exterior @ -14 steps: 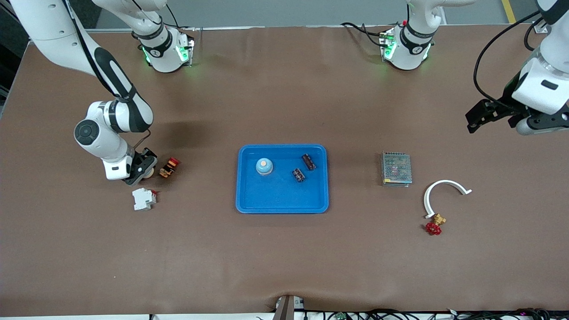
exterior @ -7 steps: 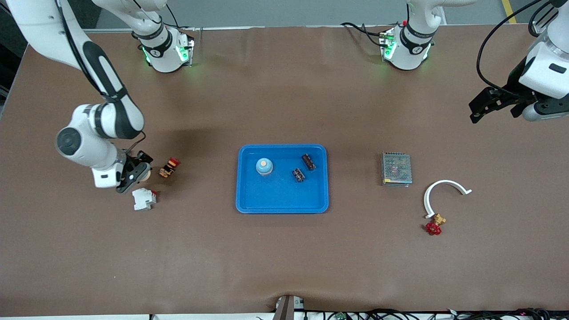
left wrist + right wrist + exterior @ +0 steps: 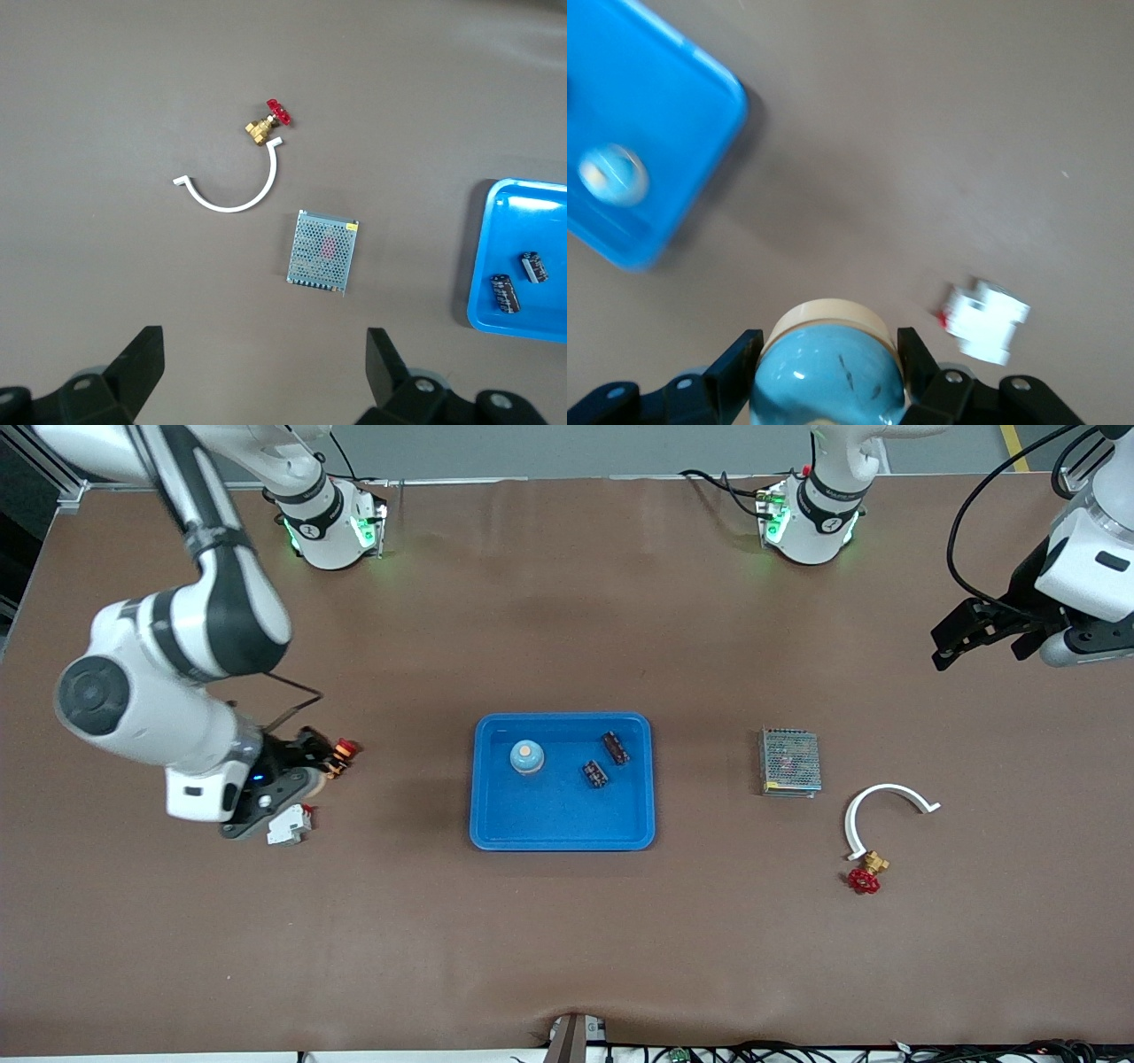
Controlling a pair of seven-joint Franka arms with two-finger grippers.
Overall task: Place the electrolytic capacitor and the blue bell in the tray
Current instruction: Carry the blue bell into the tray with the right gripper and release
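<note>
Two electrolytic capacitors (image 3: 606, 760) and one blue bell (image 3: 526, 757) lie in the tray (image 3: 562, 834). The right gripper (image 3: 826, 359), over the table near a white breaker (image 3: 289, 825), clamps a second blue bell (image 3: 828, 372). The left gripper (image 3: 264, 365) waits with fingers wide.

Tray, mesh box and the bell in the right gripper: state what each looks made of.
Tray: likely plastic, uniform bright blue, rounded moulded rim.
Mesh box: looks like metal, grey perforated grille with a dull sheen.
Bell held in the right gripper: glossy pale-blue dome with highlights, painted metal or plastic; cream base.
</note>
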